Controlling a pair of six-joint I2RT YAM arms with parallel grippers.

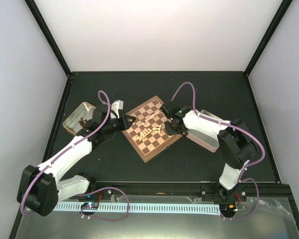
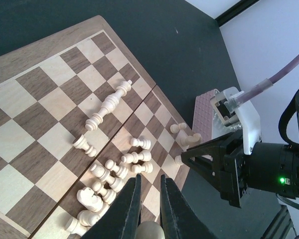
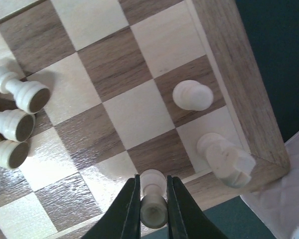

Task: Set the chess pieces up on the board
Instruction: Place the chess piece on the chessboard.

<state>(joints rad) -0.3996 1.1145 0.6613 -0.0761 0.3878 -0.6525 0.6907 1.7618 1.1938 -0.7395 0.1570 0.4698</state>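
Right gripper point(image 3: 153, 178) grips a pawn point(image 3: 153, 206) at the board point(image 3: 229, 74) edge; seating it upright next likely means avoiding the rook point(image 3: 226, 159) just right of the claw.

A left tin point(image 1: 78, 117) and a right tin point(image 1: 210, 140) flanked the board point(image 1: 150, 148). Pieces point(image 1: 151, 131) lay mid-board; a pawn point(image 3: 153, 201) stood at its right edge.

A matte black surface point(image 1: 159, 87) lies between plain pale walls point(image 1: 154, 35), with black frame bars point(image 1: 47, 37) rising from its far corners. A white slotted strip point(image 1: 154, 207) runs along the near edge, and the light is soft and even.
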